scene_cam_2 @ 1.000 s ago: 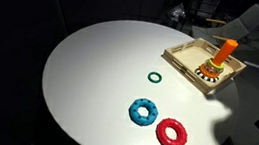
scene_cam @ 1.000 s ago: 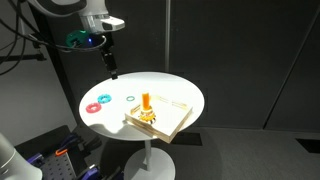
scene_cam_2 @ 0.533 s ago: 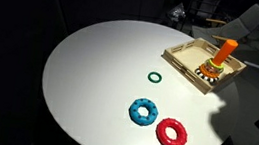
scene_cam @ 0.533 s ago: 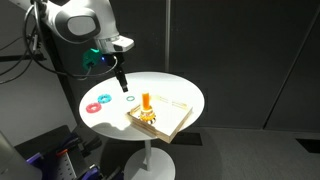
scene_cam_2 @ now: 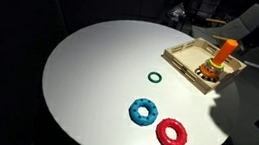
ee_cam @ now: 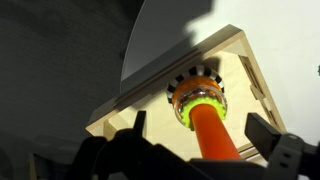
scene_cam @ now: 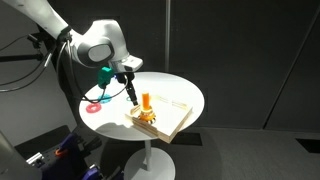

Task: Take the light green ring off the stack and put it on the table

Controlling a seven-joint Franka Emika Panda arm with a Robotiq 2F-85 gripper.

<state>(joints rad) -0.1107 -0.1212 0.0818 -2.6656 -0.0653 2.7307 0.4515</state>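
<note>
Gripper: in an exterior view the gripper point(scene_cam: 134, 99) hangs over the table point(scene_cam: 185, 92), just left of the peg point(scene_cam: 146, 102). No contact can be made out.
Jaws: spread wide and holding nothing. In the wrist view the fingers point(ee_cam: 136, 128) stand either side of the peg point(ee_cam: 207, 130), apart from it.
Light green ring: the light green ring point(ee_cam: 186, 110) sits around the foot of the peg, on top of the other rings of the stack point(ee_cam: 176, 94).
Tray: the tray point(scene_cam_2: 186, 58) lies at the far right of the table point(scene_cam_2: 90, 67), with the peg point(scene_cam_2: 224, 52) upright on it.
Loose rings: the small teal ring point(scene_cam_2: 154, 77) is just left of the tray. The blue ring point(scene_cam_2: 143, 112) and red ring point(scene_cam_2: 171, 133) lie side by side nearer, flat on the table.
</note>
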